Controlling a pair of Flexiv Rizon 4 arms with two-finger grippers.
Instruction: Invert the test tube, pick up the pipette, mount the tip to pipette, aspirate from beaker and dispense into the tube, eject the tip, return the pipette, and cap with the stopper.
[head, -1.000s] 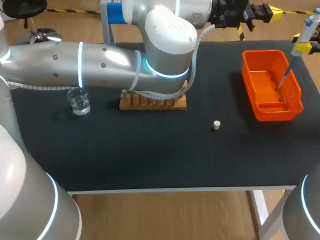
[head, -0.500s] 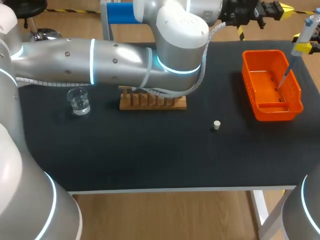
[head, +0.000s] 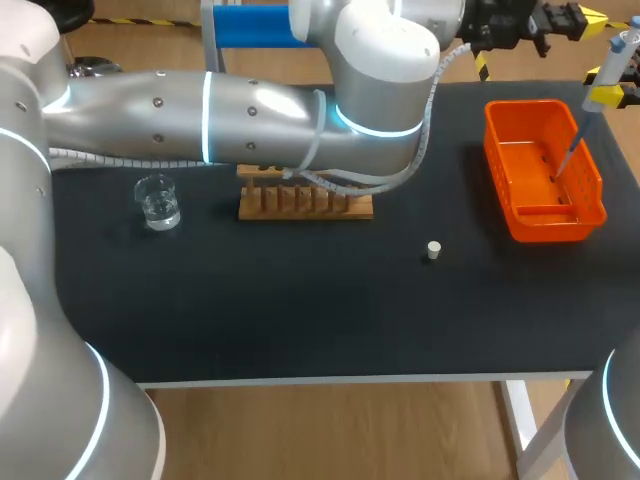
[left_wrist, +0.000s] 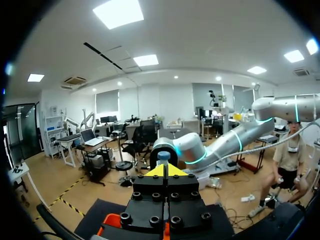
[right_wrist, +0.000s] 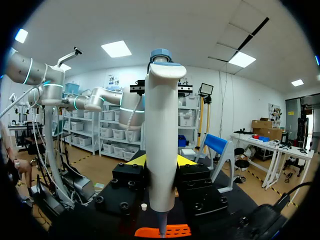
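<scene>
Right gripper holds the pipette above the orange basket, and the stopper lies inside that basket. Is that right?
Not quite. The right gripper does hold the pipette above the orange basket, but the stopper is not inside it: the head view shows it lying on the black table, between the wooden rack and the basket.

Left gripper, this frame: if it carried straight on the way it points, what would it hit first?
Probably the pipette: its blue top sits dead ahead of the left gripper, though the gap between them is hard to judge.
</scene>
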